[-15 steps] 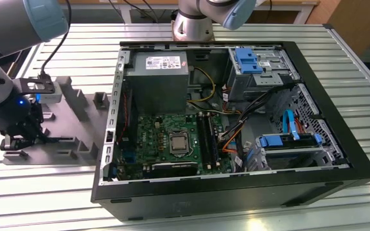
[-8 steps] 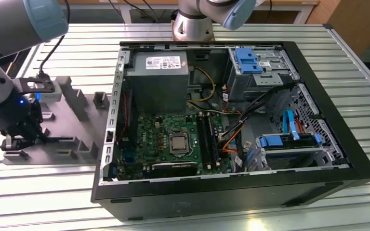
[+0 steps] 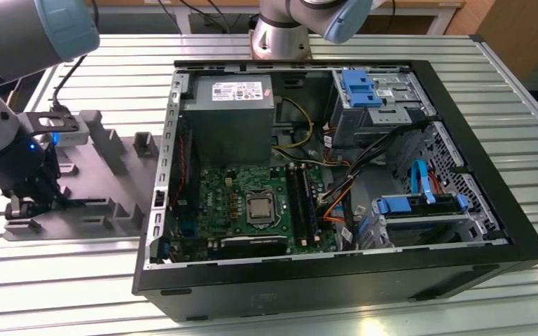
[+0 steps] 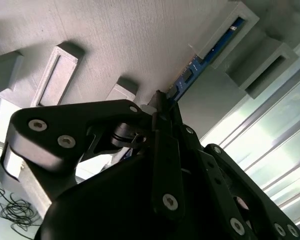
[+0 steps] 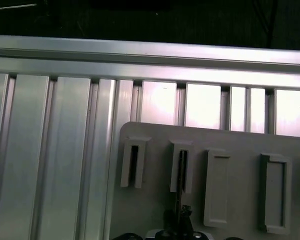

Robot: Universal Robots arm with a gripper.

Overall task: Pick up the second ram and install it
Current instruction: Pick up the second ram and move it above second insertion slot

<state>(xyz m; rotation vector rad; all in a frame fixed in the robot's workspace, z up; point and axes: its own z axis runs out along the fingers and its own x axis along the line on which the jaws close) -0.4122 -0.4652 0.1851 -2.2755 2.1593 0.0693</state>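
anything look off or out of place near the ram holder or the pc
Nothing stands out. The second ram sits in line in its slot on the grey holder tray, with the gripper right at its middle. The open computer case looks intact, nothing knocked over.

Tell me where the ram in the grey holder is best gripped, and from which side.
Probably the exposed top edge of the ram, mid-length between the grey holder blocks, from above, pinching its flat faces: it stands on edge, held in slots.

second ram [image 4: 189, 76] in holder tray [image 3: 101, 175], tray beside computer case [image 3: 344, 280]
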